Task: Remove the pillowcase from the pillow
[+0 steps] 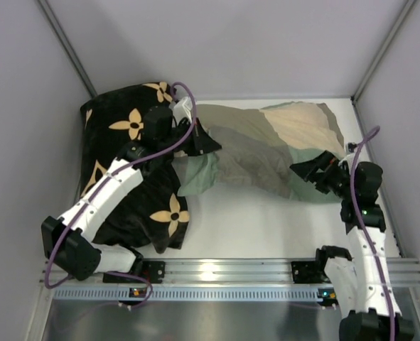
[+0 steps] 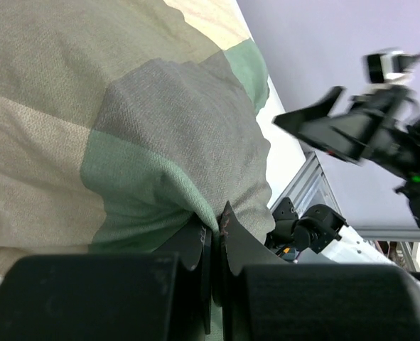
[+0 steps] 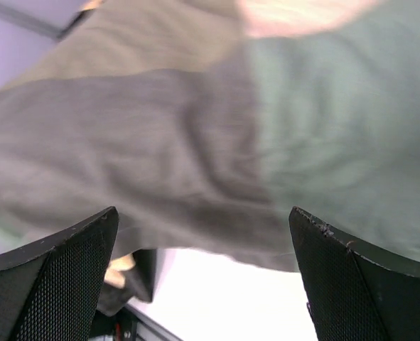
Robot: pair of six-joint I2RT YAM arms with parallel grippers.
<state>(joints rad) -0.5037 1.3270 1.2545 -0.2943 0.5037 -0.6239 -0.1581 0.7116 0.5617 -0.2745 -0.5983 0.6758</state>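
Observation:
The pillowcase [image 1: 266,145], a patchwork of cream, olive-grey and pale green, lies across the back middle of the white table, bulging with the pillow hidden inside it. My left gripper [image 1: 204,144] is at its left end, shut on a pinch of the pale green fabric. In the left wrist view the pillowcase [image 2: 124,128] fills the left and middle of the frame and a fold runs down between the closed fingertips [image 2: 227,220]. My right gripper [image 1: 315,172] stands open at the right end, its fingers just before the cloth. In the right wrist view the pillowcase [image 3: 217,135] looms close and blurred above the wide-apart fingers [image 3: 74,249].
A black cushion with tan flower motifs [image 1: 128,170] lies at the left under my left arm. Pale walls close in the table on the left, back and right. A metal rail [image 1: 217,273] runs along the near edge.

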